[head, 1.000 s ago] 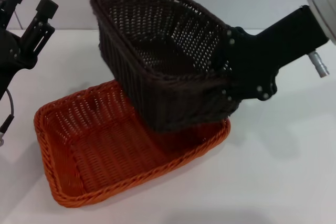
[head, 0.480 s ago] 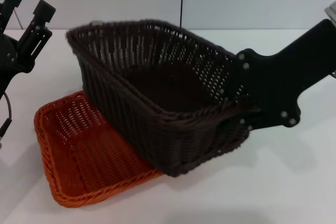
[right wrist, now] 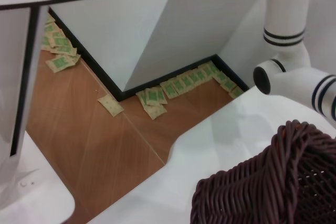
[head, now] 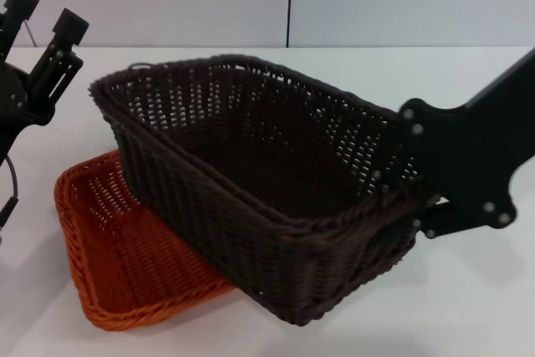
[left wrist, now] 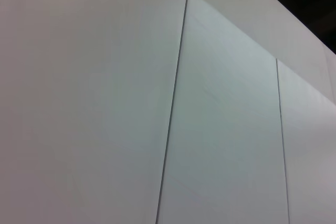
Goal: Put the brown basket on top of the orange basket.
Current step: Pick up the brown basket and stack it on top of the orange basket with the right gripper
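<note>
Left gripper (head: 43, 11) up at far left, above the table (head: 468, 315), two fingers (head: 70, 24) spread apart, holding nothing, touching nothing. Its wrist camera sees only white wall panels (left wrist: 105, 103).

Orange basket (head: 100, 240) sits flat on the table at near left. Only its left and near part shows; the rest is covered by the brown basket.

Brown basket (head: 251, 181) at centre, over the orange one, tilted: left-far rim higher, near-right corner lowest. That near-right corner hangs past the orange basket's right end, held up above the table; contact with the orange rim can't be told from here.

Right gripper (head: 418, 211) at right, clamped on the brown basket's right rim, black bracket just outside the wall. One finger seems inside, one outside, but the weave hides the tips. Right wrist view shows that braided rim (right wrist: 273, 182) up close, with the table edge (right wrist: 210, 129), wood floor (right wrist: 89, 124) and scattered green packets (right wrist: 173, 87) beyond.
</note>
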`<move>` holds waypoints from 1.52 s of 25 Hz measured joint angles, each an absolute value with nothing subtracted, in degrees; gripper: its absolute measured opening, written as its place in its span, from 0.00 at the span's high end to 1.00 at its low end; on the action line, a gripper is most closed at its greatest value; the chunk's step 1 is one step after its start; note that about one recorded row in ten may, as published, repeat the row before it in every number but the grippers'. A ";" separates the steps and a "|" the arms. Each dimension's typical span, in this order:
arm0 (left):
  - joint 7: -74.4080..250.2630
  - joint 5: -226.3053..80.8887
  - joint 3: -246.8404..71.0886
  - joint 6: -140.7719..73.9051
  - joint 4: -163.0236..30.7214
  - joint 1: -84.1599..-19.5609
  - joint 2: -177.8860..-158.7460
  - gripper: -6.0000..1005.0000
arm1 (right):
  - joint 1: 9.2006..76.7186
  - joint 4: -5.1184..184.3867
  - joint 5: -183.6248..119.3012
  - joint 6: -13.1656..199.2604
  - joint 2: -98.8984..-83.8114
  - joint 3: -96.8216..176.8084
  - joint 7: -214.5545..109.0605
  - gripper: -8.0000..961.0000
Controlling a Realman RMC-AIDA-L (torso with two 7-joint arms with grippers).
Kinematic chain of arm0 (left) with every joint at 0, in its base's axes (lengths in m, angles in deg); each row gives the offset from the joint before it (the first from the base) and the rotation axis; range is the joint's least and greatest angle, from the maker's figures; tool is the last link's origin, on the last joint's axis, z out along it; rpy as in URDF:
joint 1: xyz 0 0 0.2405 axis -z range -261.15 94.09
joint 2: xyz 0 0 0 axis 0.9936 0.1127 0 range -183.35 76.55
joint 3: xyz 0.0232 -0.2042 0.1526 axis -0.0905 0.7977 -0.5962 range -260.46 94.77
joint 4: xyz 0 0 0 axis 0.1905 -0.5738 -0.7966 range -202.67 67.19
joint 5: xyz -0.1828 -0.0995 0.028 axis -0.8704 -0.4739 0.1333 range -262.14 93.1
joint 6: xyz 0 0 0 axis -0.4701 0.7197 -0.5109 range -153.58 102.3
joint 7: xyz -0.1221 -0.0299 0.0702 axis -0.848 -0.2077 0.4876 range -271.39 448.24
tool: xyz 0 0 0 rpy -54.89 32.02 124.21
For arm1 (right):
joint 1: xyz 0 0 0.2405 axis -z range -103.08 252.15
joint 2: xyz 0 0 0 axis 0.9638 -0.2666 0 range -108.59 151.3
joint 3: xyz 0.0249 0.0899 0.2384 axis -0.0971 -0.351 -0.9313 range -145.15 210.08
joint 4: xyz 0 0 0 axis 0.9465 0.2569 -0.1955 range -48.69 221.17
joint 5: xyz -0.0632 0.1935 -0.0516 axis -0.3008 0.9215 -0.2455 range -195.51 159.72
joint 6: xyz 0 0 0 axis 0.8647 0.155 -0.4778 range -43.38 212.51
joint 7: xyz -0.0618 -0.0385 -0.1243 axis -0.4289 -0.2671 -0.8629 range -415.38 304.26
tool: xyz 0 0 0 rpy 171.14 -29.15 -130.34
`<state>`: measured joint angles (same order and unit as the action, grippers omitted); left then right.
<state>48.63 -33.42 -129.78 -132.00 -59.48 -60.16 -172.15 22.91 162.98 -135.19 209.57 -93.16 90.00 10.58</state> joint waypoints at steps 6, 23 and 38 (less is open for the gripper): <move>48.63 -33.43 -129.78 -132.30 -59.48 -60.72 -172.14 0.21 | 23.76 162.38 -133.43 209.38 -91.78 89.69 9.09 0.83; 48.61 -33.65 -129.77 -132.58 -60.00 -60.07 -172.28 0.21 | 24.64 163.81 -133.80 197.52 -95.69 86.62 14.10 0.83; 48.61 -34.07 -129.13 -131.66 -59.67 -60.14 -171.76 0.21 | 26.44 166.31 -134.25 181.34 -97.72 97.85 26.39 0.83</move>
<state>48.61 -34.07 -129.13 -131.66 -59.67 -60.14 -171.76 26.44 166.31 -134.25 181.34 -97.72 97.85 26.39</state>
